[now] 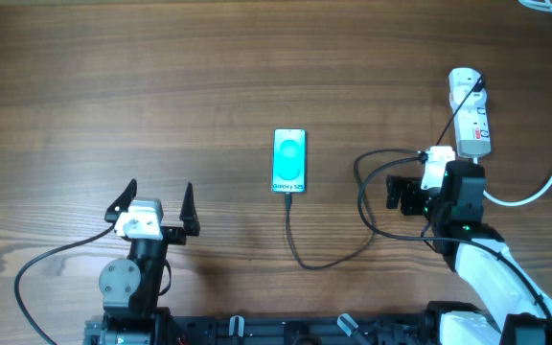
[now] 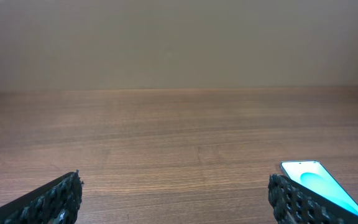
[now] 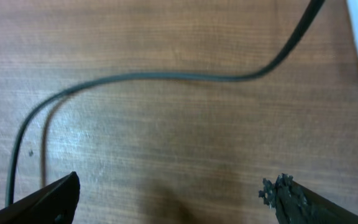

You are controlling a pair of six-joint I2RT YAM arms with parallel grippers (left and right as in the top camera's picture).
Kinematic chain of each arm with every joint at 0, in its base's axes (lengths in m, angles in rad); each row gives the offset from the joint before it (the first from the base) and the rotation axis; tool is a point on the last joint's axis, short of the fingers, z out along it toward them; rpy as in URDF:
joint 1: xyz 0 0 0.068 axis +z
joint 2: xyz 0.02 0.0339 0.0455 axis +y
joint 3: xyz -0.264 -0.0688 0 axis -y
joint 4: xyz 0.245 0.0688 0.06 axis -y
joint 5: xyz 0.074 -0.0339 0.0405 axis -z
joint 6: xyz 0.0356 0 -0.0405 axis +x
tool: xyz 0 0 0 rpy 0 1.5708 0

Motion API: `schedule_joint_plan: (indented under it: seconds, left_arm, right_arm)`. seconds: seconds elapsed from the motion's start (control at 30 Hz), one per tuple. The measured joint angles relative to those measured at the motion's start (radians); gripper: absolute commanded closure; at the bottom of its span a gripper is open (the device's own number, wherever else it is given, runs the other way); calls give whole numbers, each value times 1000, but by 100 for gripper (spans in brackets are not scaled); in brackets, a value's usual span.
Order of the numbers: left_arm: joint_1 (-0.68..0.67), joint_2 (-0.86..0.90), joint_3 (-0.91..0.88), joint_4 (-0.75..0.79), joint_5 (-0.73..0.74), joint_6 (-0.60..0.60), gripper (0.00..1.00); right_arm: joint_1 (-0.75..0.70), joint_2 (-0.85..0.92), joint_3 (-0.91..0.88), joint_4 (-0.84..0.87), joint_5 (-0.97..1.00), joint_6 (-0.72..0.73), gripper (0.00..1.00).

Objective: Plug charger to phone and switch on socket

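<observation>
The phone (image 1: 289,160) lies mid-table with the charger (image 3: 166,76) at its near end. The socket (image 1: 471,113) sits near the far right corner. The left gripper (image 1: 158,192) and right gripper (image 3: 176,186) both gape wide, holding nothing.

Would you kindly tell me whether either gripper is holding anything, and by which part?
Nothing is held. The left gripper and the right gripper both stand open and empty; the charger cable lies free of both.

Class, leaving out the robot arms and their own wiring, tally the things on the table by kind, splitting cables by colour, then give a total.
Phones: 1 (the phone)
Power strips: 1 (the socket)
Black cables: 1 (the charger)
White cables: 1 (the white cord)
Total: 4
</observation>
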Motion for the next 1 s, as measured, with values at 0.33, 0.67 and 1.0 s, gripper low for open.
schedule_joint_plan:
  seconds: [0.33, 0.67, 1.0]
  left_arm:
    - [0, 0, 0, 0, 0, 0, 0]
    - [0, 0, 0, 0, 0, 0, 0]
    - [0, 0, 0, 0, 0, 0, 0]
  right_arm:
    - [0, -93, -189, 142, -36, 34, 0]
    - [0, -401, -299, 76, -53, 49, 0]
    - [0, -675, -312, -86, -71, 49, 0]
